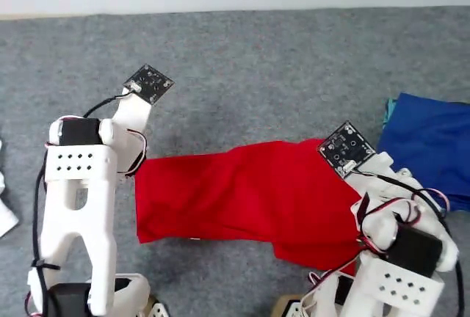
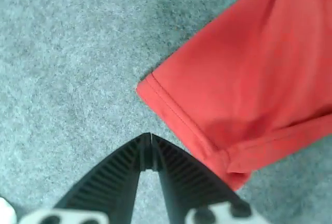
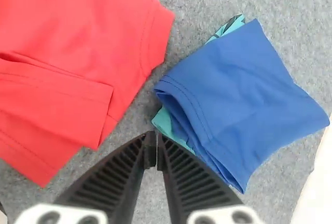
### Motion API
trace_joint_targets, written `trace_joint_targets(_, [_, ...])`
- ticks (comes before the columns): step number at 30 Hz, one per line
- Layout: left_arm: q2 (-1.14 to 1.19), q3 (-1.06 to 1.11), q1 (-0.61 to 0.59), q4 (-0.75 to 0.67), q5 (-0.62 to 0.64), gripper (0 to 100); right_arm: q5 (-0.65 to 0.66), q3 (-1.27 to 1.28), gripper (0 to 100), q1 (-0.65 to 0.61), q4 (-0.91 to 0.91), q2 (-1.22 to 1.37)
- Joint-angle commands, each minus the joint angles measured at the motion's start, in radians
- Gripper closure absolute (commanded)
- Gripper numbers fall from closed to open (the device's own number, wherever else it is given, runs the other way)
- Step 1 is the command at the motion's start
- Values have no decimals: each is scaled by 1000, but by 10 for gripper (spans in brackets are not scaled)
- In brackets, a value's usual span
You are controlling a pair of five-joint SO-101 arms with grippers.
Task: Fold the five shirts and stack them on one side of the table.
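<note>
The left gripper (image 2: 150,142) is clenched on nothing, its tips over bare counter (image 2: 62,53). Just beyond and to one side of them lies a hemmed corner of the red shirt (image 2: 249,89), flat on the gray surface. The right gripper (image 3: 156,142) is likewise clenched and empty. It hangs over the strip of counter between the red shirt's sleeve hem (image 3: 150,32) on one side of its tips and the blue shirt (image 3: 244,105) on the other.

I judge the red shirt light, soft and limp. It will sag and drape from any pinch rather than keep its shape, and it may drag on the fuzzy counter. The stitched hems look like the best hold, since the doubled cloth there gives the ribbed pads something to bite, and a corner at each gripper would let the cloth lift evenly. Both grippers would have to part their jaws first.

Farther off, the blue shirt lies folded on a teal garment (image 3: 228,27), of which just an edge peeks out. In the high view the right arm covers the near part of the red shirt (image 1: 242,192), and the blue shirt (image 1: 433,148) is cut off at the frame's edge. A white shape (image 1: 4,214) beyond the left arm is also cut off, and I cannot tell whether it is a shirt, so all five cannot be counted
</note>
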Motion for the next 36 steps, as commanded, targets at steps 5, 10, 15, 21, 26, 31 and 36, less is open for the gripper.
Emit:
trace_joint_targets(5, [-14,-48,6,-21,38,997,-11,-41,982,67,-13,-10])
trace_joint_targets(10, [-12,-48,5,-14,38,997,-15,-41,982,90,15,-8])
trace_joint_targets(15, [-5,-47,6,-18,38,997,-153,-41,982,85,39,-8])
trace_joint_targets(21, [-3,-44,6,-72,37,997,-293,-41,981,85,81,-7])
trace_joint_targets(26, [58,-44,25,-72,38,997,-354,-34,981,85,104,-7])
trace_joint_targets(31, [203,-48,29,-69,121,997,-436,-34,980,85,143,-7])
trace_joint_targets(36, [313,-50,49,-77,137,997,-436,-32,979,85,163,-7])
